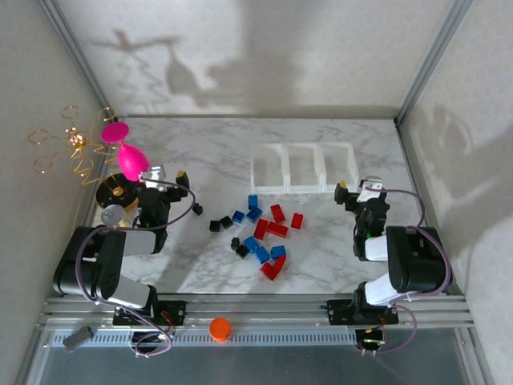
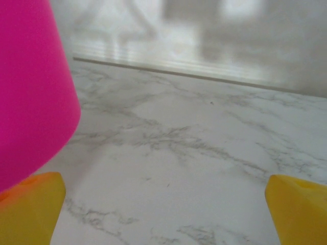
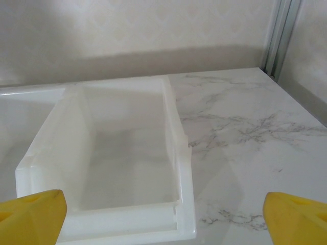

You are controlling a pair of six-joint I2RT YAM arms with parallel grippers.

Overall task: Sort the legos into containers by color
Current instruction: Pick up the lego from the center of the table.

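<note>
Left gripper (image 1: 164, 177) wide open, holding nothing, just beside pink goblet (image 1: 129, 157) at upper left: swing toward bricks (image 1: 261, 232) at centre may topple it. Right gripper (image 1: 357, 187) wide open, holding nothing, close before bins (image 1: 286, 171) at upper centre: may shove them.

Lab test cell: aluminium rail (image 1: 256, 305), white panel walls (image 1: 240, 48), marble-print table (image 1: 200, 152)

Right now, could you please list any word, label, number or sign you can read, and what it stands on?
None can be read: the three white translucent bins, the red, blue and black plastic bricks, the pink goblet and the orange round cap show no text.
</note>
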